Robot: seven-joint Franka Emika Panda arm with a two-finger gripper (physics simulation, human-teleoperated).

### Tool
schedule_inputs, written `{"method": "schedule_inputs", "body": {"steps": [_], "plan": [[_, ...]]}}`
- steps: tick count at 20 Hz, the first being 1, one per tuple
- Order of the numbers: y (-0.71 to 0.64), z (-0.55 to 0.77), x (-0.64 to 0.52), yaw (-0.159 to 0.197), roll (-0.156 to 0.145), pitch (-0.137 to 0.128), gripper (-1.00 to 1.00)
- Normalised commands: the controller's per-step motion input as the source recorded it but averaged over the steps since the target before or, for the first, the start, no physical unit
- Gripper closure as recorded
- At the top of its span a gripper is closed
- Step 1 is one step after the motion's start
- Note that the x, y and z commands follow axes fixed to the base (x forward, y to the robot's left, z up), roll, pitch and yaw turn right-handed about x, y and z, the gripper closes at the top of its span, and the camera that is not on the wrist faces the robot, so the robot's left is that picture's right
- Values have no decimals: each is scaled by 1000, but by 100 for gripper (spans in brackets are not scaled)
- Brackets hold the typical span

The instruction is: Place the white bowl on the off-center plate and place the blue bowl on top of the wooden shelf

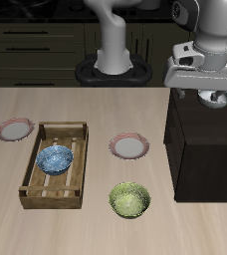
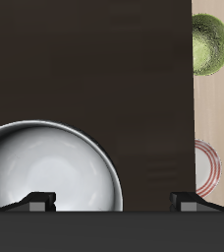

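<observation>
The white bowl (image 1: 218, 98) (image 2: 50, 167) rests on the flat top of the dark wooden shelf (image 1: 200, 149) (image 2: 94, 69). My gripper (image 1: 213, 90) (image 2: 114, 202) hovers right above it, open wide. One fingertip (image 2: 40, 202) is over the bowl's inside and the other stands outside its rim. The blue bowl (image 1: 56, 158) lies inside a light slatted crate (image 1: 31, 184). The off-center plate (image 1: 15, 128) with its pink-red rim sits beyond the crate, far from the shelf.
A second pink-rimmed plate (image 1: 130, 147) (image 2: 204, 165) lies between crate and shelf. A yellow-green bowl (image 1: 129, 199) (image 2: 210, 44) stands nearer the table's front edge. The robot's base (image 1: 113, 65) is at the back.
</observation>
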Motion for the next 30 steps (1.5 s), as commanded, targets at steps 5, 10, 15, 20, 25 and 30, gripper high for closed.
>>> {"method": "schedule_inputs", "body": {"steps": [5, 10, 15, 20, 25, 30], "plan": [[-5, -29, -91, -21, 28, -2, 100], [8, 194, -168, -44, 40, -34, 100], [-15, 295, -99, -17, 28, -53, 100], [-28, 258, -137, -8, 33, -55, 100], [-149, 221, -238, 18, 39, -61, 100], [-336, 163, -270, 42, 12, -51, 100]]}}
